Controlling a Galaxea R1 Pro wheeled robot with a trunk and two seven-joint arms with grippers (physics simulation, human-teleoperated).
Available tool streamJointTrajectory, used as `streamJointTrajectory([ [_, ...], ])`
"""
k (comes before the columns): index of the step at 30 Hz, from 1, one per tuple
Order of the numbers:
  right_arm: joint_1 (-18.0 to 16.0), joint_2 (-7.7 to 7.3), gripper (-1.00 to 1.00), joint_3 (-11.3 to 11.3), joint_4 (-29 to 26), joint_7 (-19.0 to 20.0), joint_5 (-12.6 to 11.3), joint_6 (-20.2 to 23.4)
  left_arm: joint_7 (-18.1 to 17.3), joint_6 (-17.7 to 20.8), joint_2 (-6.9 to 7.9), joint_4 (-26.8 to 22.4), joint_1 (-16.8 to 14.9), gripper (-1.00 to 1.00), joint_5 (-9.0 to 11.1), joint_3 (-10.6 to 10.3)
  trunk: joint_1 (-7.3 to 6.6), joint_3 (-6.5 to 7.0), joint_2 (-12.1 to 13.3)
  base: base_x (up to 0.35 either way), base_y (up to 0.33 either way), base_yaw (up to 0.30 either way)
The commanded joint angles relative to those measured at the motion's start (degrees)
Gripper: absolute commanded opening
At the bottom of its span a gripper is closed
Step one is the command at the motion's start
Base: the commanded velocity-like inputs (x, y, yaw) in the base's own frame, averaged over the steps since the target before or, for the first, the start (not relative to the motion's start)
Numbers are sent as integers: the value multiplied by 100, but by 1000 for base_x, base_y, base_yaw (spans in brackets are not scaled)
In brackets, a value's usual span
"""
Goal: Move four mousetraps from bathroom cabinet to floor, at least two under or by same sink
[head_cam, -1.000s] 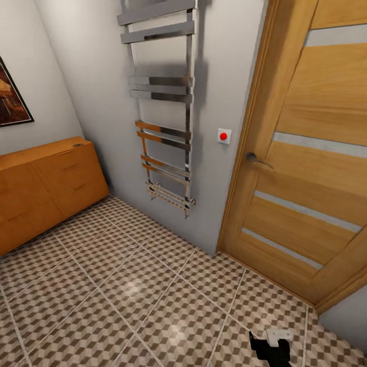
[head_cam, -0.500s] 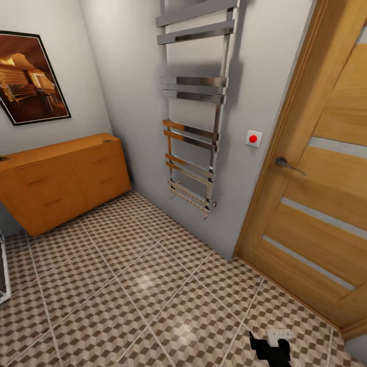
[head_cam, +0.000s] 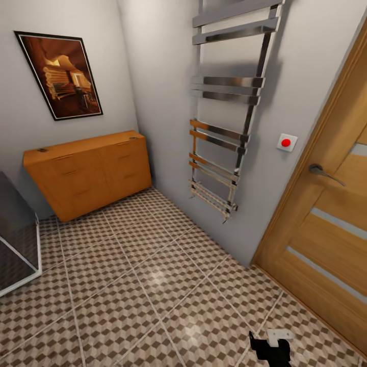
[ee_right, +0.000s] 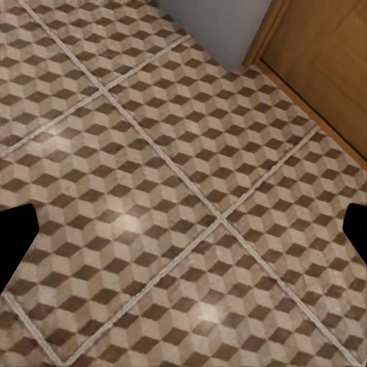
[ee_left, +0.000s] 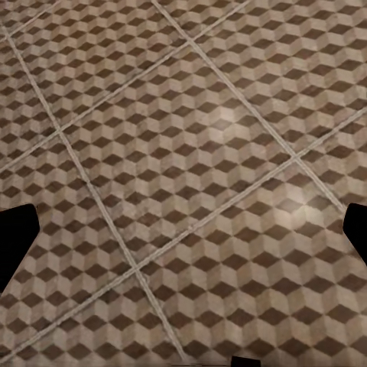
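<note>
We face one orange-brown cabinet (head_cam: 92, 171) against the far wall, on the cube-patterned bathroom floor (head_cam: 153, 285). One framed picture (head_cam: 60, 74) hangs above it. Both wrist views show our left hand (ee_left: 183, 229) and right hand (ee_right: 183, 229) spread wide, holding nothing.

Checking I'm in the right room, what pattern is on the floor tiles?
Brown, beige and white cube pattern on the bathroom floor, with pale grout lines; clearest in the left wrist view.

Towel rail (head_cam: 224, 127), picture (head_cam: 60, 74), door (head_cam: 326, 204).
</note>
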Motion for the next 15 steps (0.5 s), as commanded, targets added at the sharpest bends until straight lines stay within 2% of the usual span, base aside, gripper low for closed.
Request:
streamJointTrajectory([
  [1, -3, 1, 100, 52, 2, -10, -53, -17, 14, -29, -4, 23, -11, 100, 34, -49, 3, -11, -11, 0, 0, 289],
  [15, -3, 2, 100, 51, 3, -10, -53, -17, 14, -29, -4, 23, -11, 100, 34, -49, 3, -11, -11, 0, 0, 289],
])
